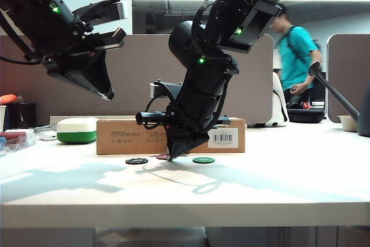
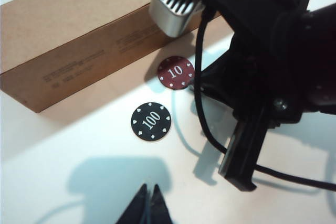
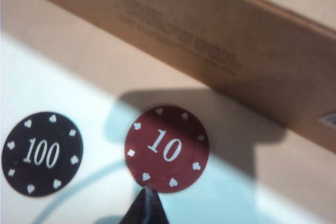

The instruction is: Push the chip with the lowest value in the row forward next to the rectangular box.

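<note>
1. Two claws are in view: the right claw [image 1: 175, 155] is down at the worktop [image 1: 260, 183], its fingers pressed together into a point, gripping nothing.
2. Its tip touches the near edge of the dark red chip [image 3: 167, 148] marked 10, which lies flat just beyond the tip, close to the rectangular box [image 3: 220, 40] but apart from it.
3. The black chip [image 3: 42, 153] marked 100 lies beside the red one, farther from the box; the green chip [image 1: 203, 159] sits on the tip's other side.
4. The left claw [image 1: 108, 93] hangs high above the worktop, well away from the chips, fingers closed together and empty.
5. A white-and-green case [image 1: 76, 129] rests beyond the box's end.
</note>
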Controlling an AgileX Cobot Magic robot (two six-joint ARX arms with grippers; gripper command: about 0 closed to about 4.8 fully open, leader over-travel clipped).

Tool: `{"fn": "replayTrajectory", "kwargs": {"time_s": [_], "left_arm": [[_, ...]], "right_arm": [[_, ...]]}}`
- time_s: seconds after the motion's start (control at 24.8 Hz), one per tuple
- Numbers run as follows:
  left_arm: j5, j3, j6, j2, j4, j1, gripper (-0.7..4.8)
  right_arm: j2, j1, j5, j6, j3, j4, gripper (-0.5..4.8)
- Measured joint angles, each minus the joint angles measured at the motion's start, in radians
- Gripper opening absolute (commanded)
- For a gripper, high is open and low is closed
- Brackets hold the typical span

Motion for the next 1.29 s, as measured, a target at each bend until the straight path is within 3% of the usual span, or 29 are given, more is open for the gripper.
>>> {"fn": "replayTrajectory", "kwargs": {"time_s": [0.85, 1.29], "left_arm": [[0.0, 0.0, 0.0, 0.0, 0.0, 0.0, -0.05], [0.0, 0.0, 0.0, 0.0, 0.0, 0.0, -0.05]], "right_arm": [[0.026, -0.001, 0.018, 0.0, -0.007, 0.125, -0.05], [-0.074, -0.004, 0.027, 0.0, -0.02, -0.011, -0.05]]}}
